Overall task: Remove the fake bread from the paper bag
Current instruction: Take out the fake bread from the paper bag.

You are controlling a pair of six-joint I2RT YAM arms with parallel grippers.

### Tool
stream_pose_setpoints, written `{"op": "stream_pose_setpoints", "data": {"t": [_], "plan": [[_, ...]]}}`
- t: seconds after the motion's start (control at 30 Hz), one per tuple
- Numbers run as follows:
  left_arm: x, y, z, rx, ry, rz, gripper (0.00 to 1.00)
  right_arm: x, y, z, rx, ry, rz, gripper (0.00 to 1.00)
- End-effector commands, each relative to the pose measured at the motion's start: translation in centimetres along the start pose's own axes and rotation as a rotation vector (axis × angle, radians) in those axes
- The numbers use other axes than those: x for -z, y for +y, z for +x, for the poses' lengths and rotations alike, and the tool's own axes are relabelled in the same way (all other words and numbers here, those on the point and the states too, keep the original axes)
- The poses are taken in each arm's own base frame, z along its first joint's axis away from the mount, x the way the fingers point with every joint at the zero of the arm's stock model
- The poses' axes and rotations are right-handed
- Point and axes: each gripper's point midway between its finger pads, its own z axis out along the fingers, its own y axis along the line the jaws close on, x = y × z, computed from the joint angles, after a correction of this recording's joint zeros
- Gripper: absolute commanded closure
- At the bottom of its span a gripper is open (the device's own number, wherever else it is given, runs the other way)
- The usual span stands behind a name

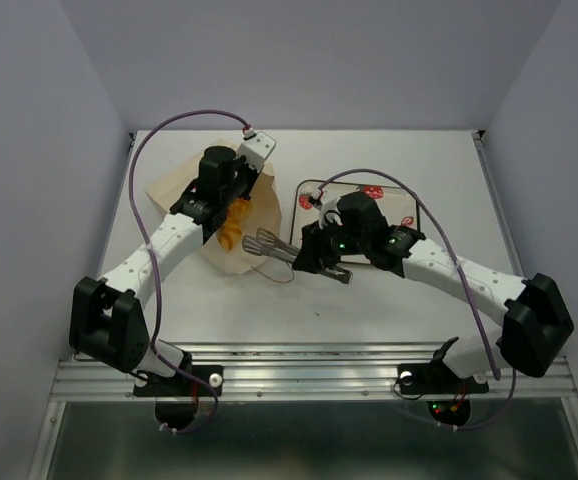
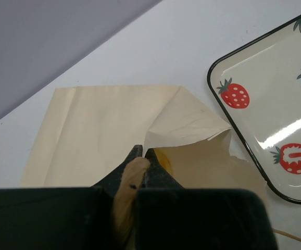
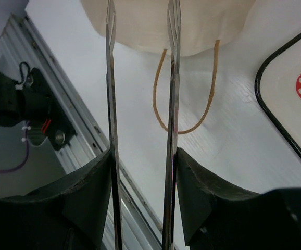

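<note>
The cream paper bag (image 1: 174, 185) lies on the table at the back left, its mouth toward the tray. My left gripper (image 1: 231, 203) is shut on one of the bag's brown cord handles at the mouth; it also shows in the left wrist view (image 2: 142, 152). Glossy orange fake bread (image 1: 231, 229) shows at the bag's mouth just below that gripper, and a sliver shows inside the bag (image 2: 164, 158). My right gripper (image 1: 314, 255) holds metal tongs (image 1: 269, 245), whose tips point at the bag's mouth. In the right wrist view the tong arms (image 3: 172, 78) reach toward the bag (image 3: 140, 21).
A cream tray with strawberry prints and a black rim (image 1: 416, 205) sits right of the bag, partly under the right arm. The bag's other brown cord handle (image 3: 184, 127) lies looped on the table. The table's metal front rail (image 1: 309, 365) runs along the near edge.
</note>
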Motion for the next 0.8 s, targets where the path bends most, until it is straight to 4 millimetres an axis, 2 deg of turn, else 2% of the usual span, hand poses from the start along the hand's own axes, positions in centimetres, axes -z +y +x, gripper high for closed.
{"op": "stream_pose_setpoints", "data": {"t": [0.0, 0.07, 0.13, 0.17, 0.23, 0.27, 0.4, 0.7, 0.77], "plan": [[1.2, 1.1, -2.9, 0.048, -0.076, -0.061, 1.00, -1.5, 0.0, -5.6, -0.029, -0.192, 0.142, 0.46], [1.2, 1.0, -2.7, 0.050, -0.070, -0.054, 1.00, -3.1, -0.4, -5.7, -0.039, -0.200, 0.171, 0.46], [1.3, 0.8, -2.6, 0.052, -0.068, -0.050, 1.00, -4.0, 0.2, -6.6, -0.060, -0.226, 0.164, 0.46], [1.4, 0.8, -2.6, 0.053, -0.068, -0.050, 1.00, -5.0, -0.2, -6.2, -0.071, -0.216, 0.179, 0.46], [1.5, 0.8, -2.7, 0.054, -0.072, -0.048, 1.00, -5.7, 0.1, -6.9, -0.091, -0.239, 0.179, 0.46], [1.5, 0.7, -2.6, 0.055, -0.069, -0.047, 1.00, -6.6, -0.7, -6.6, -0.107, -0.230, 0.207, 0.46], [1.7, 0.6, -3.0, 0.062, -0.078, -0.045, 1.00, -8.0, -1.8, -6.4, -0.136, -0.205, 0.248, 0.43], [1.6, 0.2, -3.3, 0.075, -0.087, -0.032, 1.00, -10.8, -0.9, -5.8, -0.168, -0.177, 0.191, 0.39], [1.5, 0.1, -3.2, 0.076, -0.084, -0.029, 1.00, -11.3, -0.6, -5.2, -0.170, -0.156, 0.178, 0.38]]}}
